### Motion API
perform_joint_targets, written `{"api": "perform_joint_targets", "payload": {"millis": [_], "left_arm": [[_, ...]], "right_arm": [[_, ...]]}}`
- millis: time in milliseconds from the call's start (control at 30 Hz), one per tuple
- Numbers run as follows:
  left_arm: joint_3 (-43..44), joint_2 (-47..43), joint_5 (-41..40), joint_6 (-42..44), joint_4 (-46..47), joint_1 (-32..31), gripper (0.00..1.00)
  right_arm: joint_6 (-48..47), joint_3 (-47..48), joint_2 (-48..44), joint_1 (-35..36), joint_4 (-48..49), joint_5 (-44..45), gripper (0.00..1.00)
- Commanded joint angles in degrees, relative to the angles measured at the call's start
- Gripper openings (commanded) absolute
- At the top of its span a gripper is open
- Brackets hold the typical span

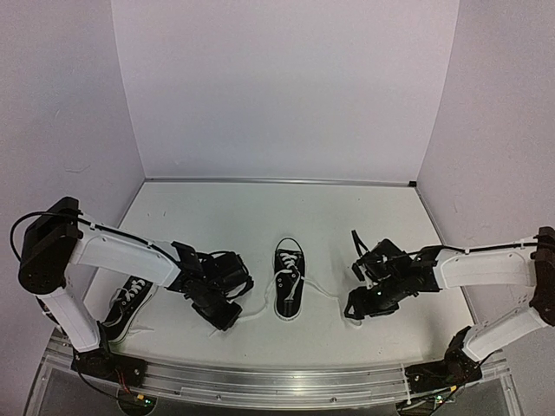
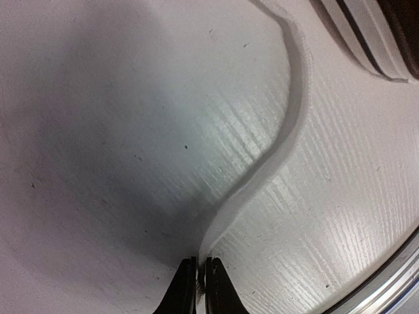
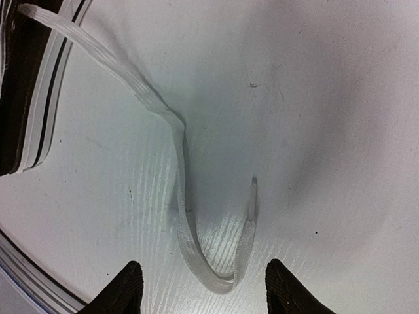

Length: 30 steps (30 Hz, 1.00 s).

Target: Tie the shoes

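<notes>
Left gripper (image 2: 200, 284) is clamped on one lace (image 2: 291, 124); right gripper (image 3: 208, 293) is held apart, another lace (image 3: 178, 157) looped between its fingers (image 3: 126, 291).

One black sneaker (image 1: 289, 286) stood upright mid-table, white laces (image 3: 182, 176) untied and trailing out both sides. The second sneaker (image 1: 127, 308) lay angled, far left.

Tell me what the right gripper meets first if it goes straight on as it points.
The lace, bent just ahead of the open right gripper; likely the table right after. Depth is unclear.
</notes>
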Motion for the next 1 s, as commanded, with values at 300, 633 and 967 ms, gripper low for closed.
{"api": "perform_joint_targets", "payload": {"millis": [300, 633, 967], "left_arm": [[13.46, -1.93, 0.67, 4.31, 4.53, 2.57, 0.00], [18.60, -4.20, 3.46, 5.61, 10.02, 3.33, 0.00], [19.58, -8.10, 3.52, 9.18, 12.48, 3.44, 0.00]], "right_arm": [[-0.11, -0.17, 2.51, 2.42, 0.79, 2.15, 0.63], [-1.42, 0.08, 11.52, 4.03, 5.05, 2.90, 0.37], [-3.52, 13.80, 1.39, 3.37, 0.62, 10.43, 0.00]]}}
